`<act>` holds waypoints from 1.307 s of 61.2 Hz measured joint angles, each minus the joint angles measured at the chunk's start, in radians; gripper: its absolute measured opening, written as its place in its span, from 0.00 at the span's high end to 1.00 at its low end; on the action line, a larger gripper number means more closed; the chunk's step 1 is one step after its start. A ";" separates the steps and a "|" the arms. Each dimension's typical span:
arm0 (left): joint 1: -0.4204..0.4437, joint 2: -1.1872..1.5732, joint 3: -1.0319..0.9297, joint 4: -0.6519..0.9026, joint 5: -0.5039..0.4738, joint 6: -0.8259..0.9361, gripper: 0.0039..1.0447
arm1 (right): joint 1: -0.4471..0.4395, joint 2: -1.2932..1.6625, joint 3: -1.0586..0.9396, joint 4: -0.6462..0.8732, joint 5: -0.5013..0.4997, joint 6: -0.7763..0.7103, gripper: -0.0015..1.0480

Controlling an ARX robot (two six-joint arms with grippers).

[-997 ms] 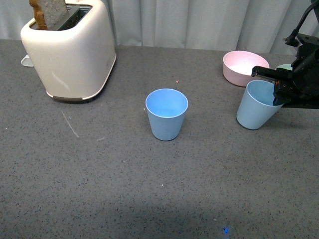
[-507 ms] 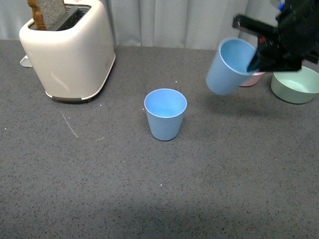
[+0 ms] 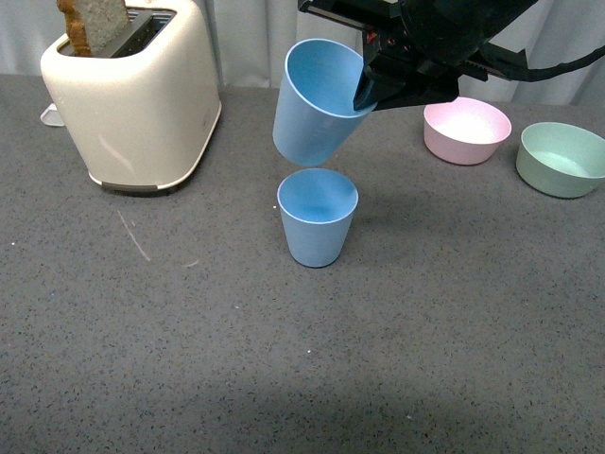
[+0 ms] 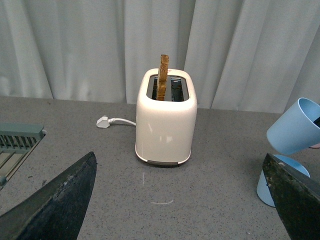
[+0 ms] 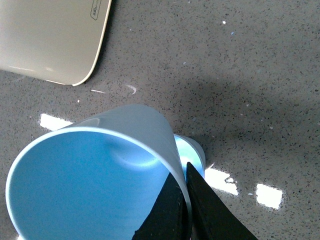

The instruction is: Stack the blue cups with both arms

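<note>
One blue cup [image 3: 317, 219] stands upright in the middle of the grey table. My right gripper [image 3: 371, 87] is shut on the rim of the second blue cup [image 3: 314, 106] and holds it tilted in the air right above the standing one. In the right wrist view the held cup [image 5: 100, 175] fills the lower left of the frame, its wall pinched between the black fingers [image 5: 200, 210], and the standing cup [image 5: 192, 150] peeks out below it. My left gripper [image 4: 185, 200] is open and empty, well to the left of both cups; the held cup [image 4: 295, 127] and the standing cup [image 4: 272, 182] show at its view's edge.
A cream toaster [image 3: 132, 95] with a slice of toast stands at the back left, its plug [image 4: 103, 121] behind it. A pink bowl [image 3: 465, 129] and a green bowl [image 3: 563, 159] sit at the back right. A grey rack [image 4: 17, 140] lies far left.
My right gripper has lifted the blue cup off the table at the right and carried it leftward to above the standing cup. The standing cup has not moved.
</note>
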 joint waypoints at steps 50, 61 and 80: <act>0.000 0.000 0.000 0.000 0.000 0.000 0.06 | 0.019 0.055 -0.063 0.003 0.053 0.010 0.99; 0.000 0.000 0.000 0.000 0.000 0.000 0.06 | 0.020 0.055 -0.063 0.013 0.042 0.015 0.88; 0.000 0.000 0.000 0.000 0.000 0.000 0.06 | 0.009 0.026 -0.103 0.064 0.036 0.028 0.39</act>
